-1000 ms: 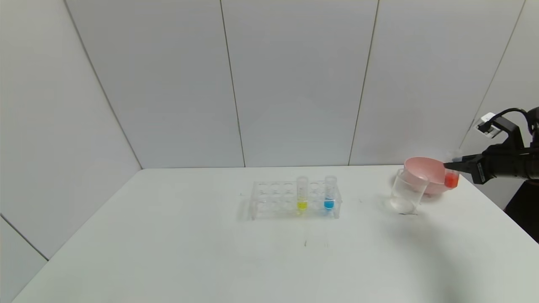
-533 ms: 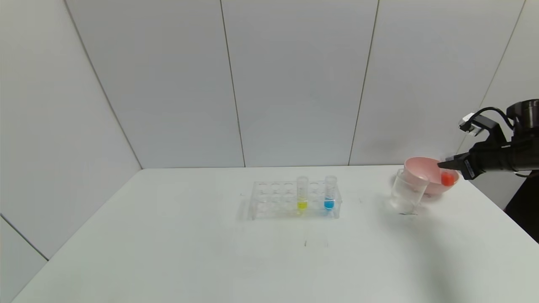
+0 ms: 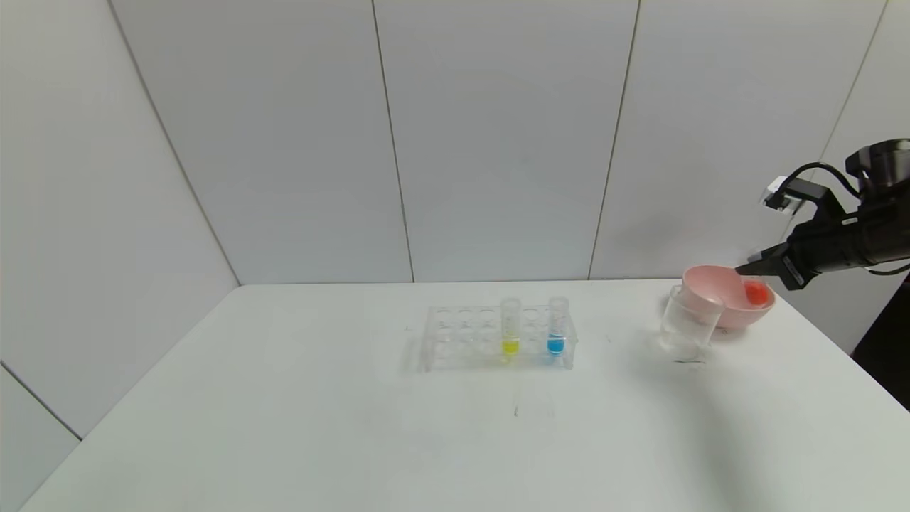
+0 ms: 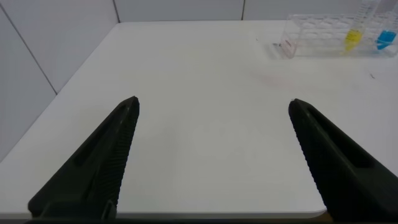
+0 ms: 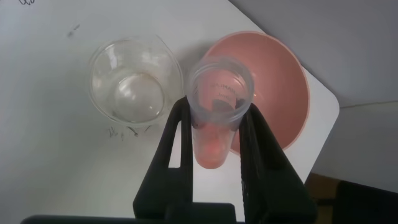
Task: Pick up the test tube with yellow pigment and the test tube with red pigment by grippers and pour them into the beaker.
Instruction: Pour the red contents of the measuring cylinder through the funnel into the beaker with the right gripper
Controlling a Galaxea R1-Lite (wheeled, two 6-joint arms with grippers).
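Note:
My right gripper (image 3: 752,270) is shut on the test tube with red pigment (image 3: 756,291), holding it upright over the near rim of the pink bowl. In the right wrist view the tube (image 5: 214,127) sits between the fingers (image 5: 176,134), its open rim up, beside the beaker (image 5: 132,87). The clear beaker (image 3: 686,329) stands on the table just left of the bowl. The test tube with yellow pigment (image 3: 510,328) stands in the clear rack (image 3: 462,340), also seen in the left wrist view (image 4: 353,38). My left gripper (image 4: 212,107) is open and empty, raised at the table's front edge.
A like tube of blue liquid (image 3: 557,328) stands in the rack right of the yellow one. The pink bowl (image 3: 714,288) sits at the table's far right near the edge. White wall panels stand behind the white table (image 3: 355,427).
My right gripper has moved slightly left with the red tube, from beside the bowl's right rim to above the bowl. The left arm has not moved.

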